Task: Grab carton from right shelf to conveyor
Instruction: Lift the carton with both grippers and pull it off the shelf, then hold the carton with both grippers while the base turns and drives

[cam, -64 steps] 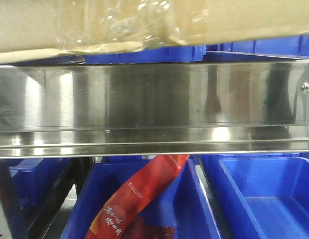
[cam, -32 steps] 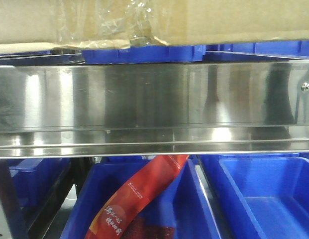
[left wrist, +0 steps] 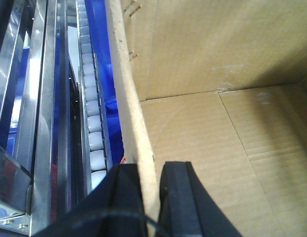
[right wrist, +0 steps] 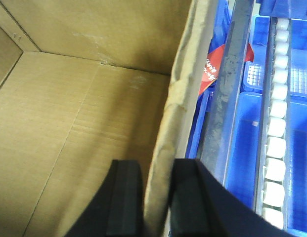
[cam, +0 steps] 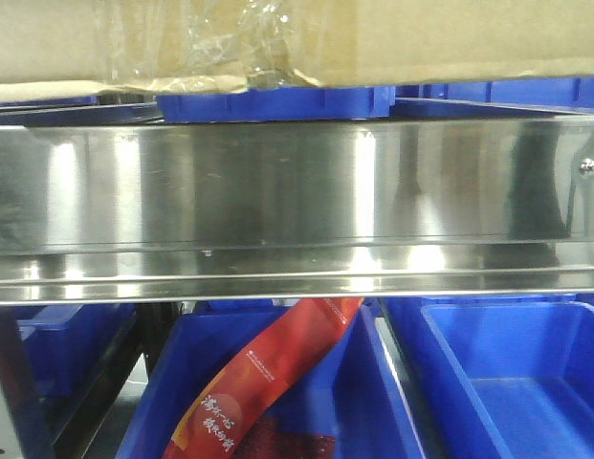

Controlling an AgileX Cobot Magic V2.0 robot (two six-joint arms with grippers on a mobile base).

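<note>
The carton (cam: pixel 421 38), plain brown with wrinkled clear tape (cam: pixel 263 43) on its lower seam, fills the top of the front view just above the right shelf's shiny steel rail (cam: pixel 297 191). In the left wrist view my left gripper (left wrist: pixel 151 197) is shut on the carton's (left wrist: pixel 217 123) upright left wall, one finger outside and one inside. My right gripper (right wrist: pixel 156 197) is shut on the carton's (right wrist: pixel 69 113) right wall in the same way. The carton is open and empty inside. The conveyor is out of view.
Blue bins (cam: pixel 277 103) sit on the shelf behind the carton. Below the rail are more blue bins (cam: pixel 507 382), one (cam: pixel 373 402) holding a red packet (cam: pixel 268 373). White roller tracks (left wrist: pixel 91 108) (right wrist: pixel 277 123) run alongside the carton on both sides.
The carton's lower edge has risen a little and levelled out above the rail compared with a second ago. It has hardly moved in the last half second.
</note>
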